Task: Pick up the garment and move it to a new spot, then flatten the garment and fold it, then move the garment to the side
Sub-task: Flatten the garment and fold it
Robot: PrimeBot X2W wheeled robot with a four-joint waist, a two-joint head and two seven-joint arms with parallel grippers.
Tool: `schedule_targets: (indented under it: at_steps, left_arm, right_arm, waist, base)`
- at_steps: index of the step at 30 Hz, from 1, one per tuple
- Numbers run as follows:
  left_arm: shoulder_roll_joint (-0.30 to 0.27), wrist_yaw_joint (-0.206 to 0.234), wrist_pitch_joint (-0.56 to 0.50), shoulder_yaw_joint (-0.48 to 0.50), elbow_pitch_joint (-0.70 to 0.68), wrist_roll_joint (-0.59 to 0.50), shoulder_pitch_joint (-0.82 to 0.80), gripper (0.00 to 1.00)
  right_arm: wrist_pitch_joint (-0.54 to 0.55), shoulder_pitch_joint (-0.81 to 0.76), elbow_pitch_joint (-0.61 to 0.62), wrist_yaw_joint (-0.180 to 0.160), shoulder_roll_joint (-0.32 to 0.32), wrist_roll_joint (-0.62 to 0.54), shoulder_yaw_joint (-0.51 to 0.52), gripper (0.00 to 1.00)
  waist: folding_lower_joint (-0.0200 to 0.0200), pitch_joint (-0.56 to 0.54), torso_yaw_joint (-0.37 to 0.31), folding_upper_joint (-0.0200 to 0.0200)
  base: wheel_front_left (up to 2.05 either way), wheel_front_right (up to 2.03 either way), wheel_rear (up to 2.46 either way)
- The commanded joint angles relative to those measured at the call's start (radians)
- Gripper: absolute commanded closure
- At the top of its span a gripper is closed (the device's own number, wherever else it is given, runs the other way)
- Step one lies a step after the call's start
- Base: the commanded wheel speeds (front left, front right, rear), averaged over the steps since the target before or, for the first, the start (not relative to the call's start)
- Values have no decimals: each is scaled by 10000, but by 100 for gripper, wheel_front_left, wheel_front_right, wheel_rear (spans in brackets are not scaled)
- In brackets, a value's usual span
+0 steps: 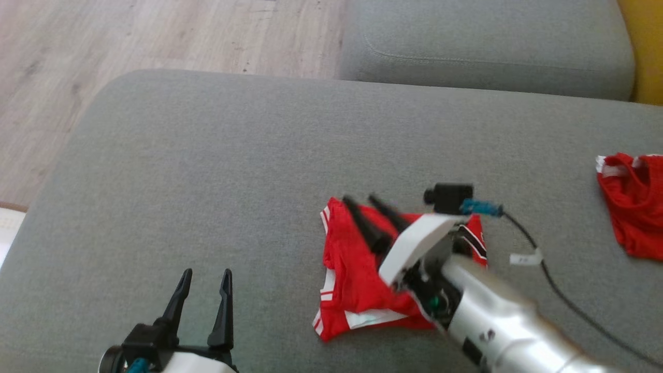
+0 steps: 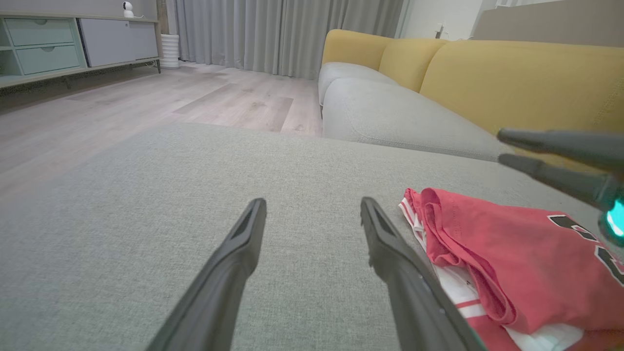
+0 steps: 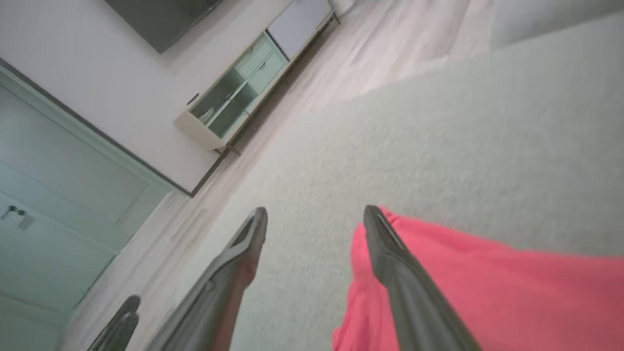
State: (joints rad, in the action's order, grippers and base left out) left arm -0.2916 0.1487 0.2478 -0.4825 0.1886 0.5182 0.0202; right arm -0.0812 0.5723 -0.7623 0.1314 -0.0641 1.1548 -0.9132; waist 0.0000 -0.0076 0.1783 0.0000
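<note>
Poised above the folded garment (image 1: 352, 269) mid-cushion (image 1: 207, 155) with right gripper (image 1: 359, 198) released, empty, probably for sliding it sideways.

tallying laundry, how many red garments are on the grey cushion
2: folded red jersey central, beneath the right gripper; crumpled red garment at the right edge, partly cropped.

Folded jersey (image 1: 352, 269) lies on near seat cushion (image 1: 207, 171), right of centre. Right gripper (image 1: 359, 199) over its far left corner. Left gripper (image 1: 207, 272) well left of it, nearer the robot. Second garment (image 1: 634, 202) far right on same cushion. Another seat cushion (image 1: 487, 46) behind; floor (image 1: 103, 41) behind-left.
</note>
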Motion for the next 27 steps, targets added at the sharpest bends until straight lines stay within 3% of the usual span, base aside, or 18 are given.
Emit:
schedule_targets:
  at_steps: [1,5,11,19,27]
  left_arm:
    - [-4,-17,69,341,-249,-66,-596,0]
    - [37,3,80,319,-274,-97,-630,0]
    - [90,17,80,265,-271,-170,-872,0]
    - [195,77,52,337,-101,4,-940,0]
    - [87,197,95,693,-49,268,-242,0]
  right_arm:
    - [-467,619,-52,-7,139,-344,-31,0]
    - [-1492,1327,-1401,-7,139,-1732,287,0]
    - [-1796,1477,-2213,-7,-96,-3493,1781,0]
    - [-1803,-880,-300,-7,-661,-6748,5170,0]
    - [-1804,-4041,2431,-7,56,-9711,7955,0]
  waist:
    - [0,-3,-87,0]
    - [0,-16,-306,0]
    - [0,-101,-695,0]
    - [0,-351,-1245,0]
    - [0,-587,-1535,0]
  base:
    - [0,0,0]
    - [0,0,0]
    - [0,0,0]
    - [0,0,0]
    - [0,0,0]
